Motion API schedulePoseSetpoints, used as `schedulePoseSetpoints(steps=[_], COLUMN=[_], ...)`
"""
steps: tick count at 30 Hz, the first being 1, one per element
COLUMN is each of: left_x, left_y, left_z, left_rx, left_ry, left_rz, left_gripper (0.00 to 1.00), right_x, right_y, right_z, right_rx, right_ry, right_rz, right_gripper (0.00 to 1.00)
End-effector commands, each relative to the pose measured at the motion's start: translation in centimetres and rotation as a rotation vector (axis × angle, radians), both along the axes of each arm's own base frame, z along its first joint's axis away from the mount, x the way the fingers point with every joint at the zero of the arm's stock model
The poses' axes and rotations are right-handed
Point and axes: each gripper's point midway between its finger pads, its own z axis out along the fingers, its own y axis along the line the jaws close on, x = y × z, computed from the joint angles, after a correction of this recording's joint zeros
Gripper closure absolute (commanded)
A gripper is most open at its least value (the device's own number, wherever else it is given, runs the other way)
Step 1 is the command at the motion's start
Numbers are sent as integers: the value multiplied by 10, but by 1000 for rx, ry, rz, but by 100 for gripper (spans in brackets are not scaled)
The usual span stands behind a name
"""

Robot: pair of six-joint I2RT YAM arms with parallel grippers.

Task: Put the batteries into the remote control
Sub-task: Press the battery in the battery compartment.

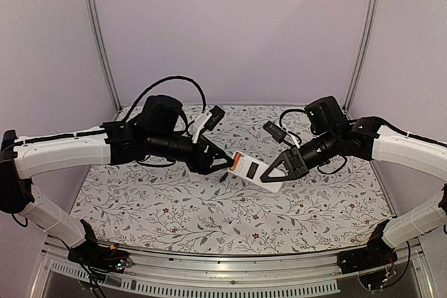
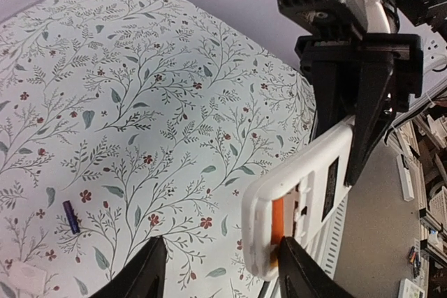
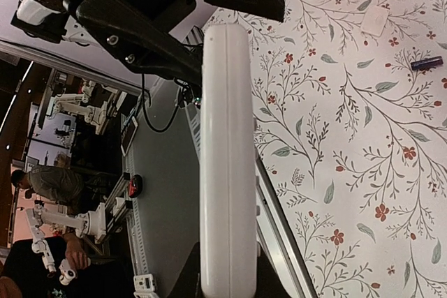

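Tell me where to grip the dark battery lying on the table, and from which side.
Probably across the middle of the dark battery, from straight above: it lies flat on the table, with both long sides free.

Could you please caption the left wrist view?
Right gripper holds the remote control, orange battery in its recess; dark battery on the table.

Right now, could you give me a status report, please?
Left gripper jaws open at the remote control end; right gripper shut on it. Orange battery in the recess; dark battery lying on the table. Nothing seen in the way.
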Motion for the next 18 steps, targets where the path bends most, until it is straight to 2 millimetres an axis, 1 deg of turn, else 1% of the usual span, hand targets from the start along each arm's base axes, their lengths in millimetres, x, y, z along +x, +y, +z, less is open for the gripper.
schedulePoseSetpoints(steps=[1, 9, 13, 18], left_x=[-6, -7, -6, 2], left_y=[-8, -14, -14, -9], left_z=[-3, -3, -7, -13], left_rx=[13, -14, 3, 41], left_ry=[21, 51, 55, 44], left_rz=[-41, -53, -45, 4], left_gripper=[45, 45, 47, 53], right_x=[-3, -2, -2, -4], right_y=[4, 5, 5, 5], right_z=[12, 12, 12, 15], right_rx=[31, 30, 31, 39], right_ry=[-19, -17, -17, -17], right_rz=[40, 45, 45, 54], right_gripper=[100, 100, 100, 100])
